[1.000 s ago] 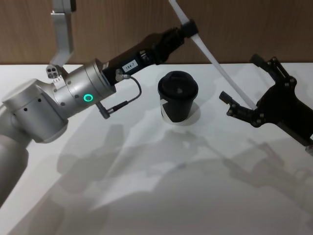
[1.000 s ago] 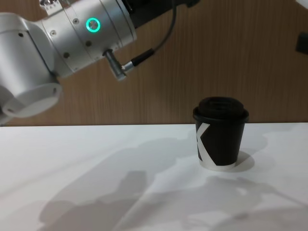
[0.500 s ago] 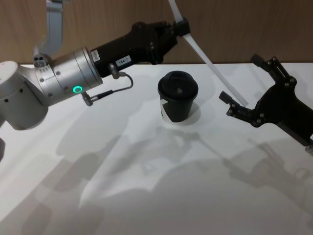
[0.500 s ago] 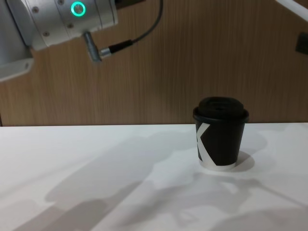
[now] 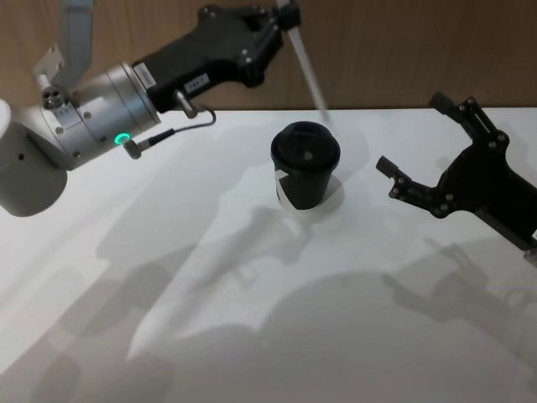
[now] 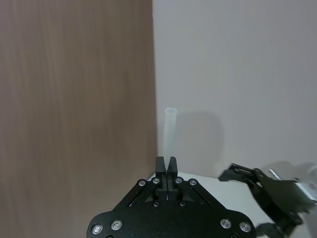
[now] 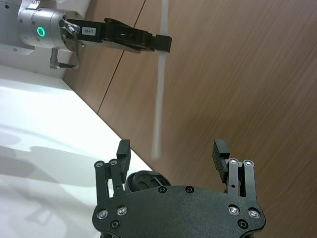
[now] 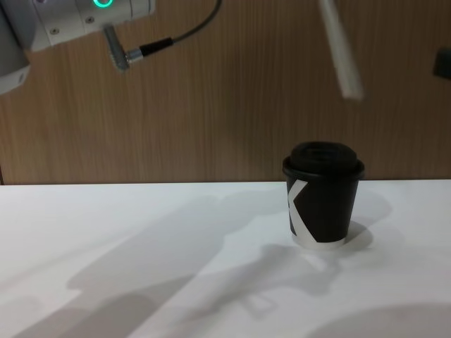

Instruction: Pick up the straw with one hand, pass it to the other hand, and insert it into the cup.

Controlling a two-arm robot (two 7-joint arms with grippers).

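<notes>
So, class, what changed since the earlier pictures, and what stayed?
The left end effector, shut on the straw, rose and swung it steeper; its lower end left the open right end effector for a spot roughly above the cup. Cup and right end effector stayed put.

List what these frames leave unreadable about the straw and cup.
- The straw, held by the left gripper: blurred in the chest view, upper end cut off by the top edge.
- The cup: in the right wrist view, mostly hidden behind the right gripper body.
- The lid opening: too small to tell in the head view.

cup (image 5: 304, 172): matt black paper | straw (image 5: 309, 74): translucent plastic | wall (image 5: 403, 42): wood grain
</notes>
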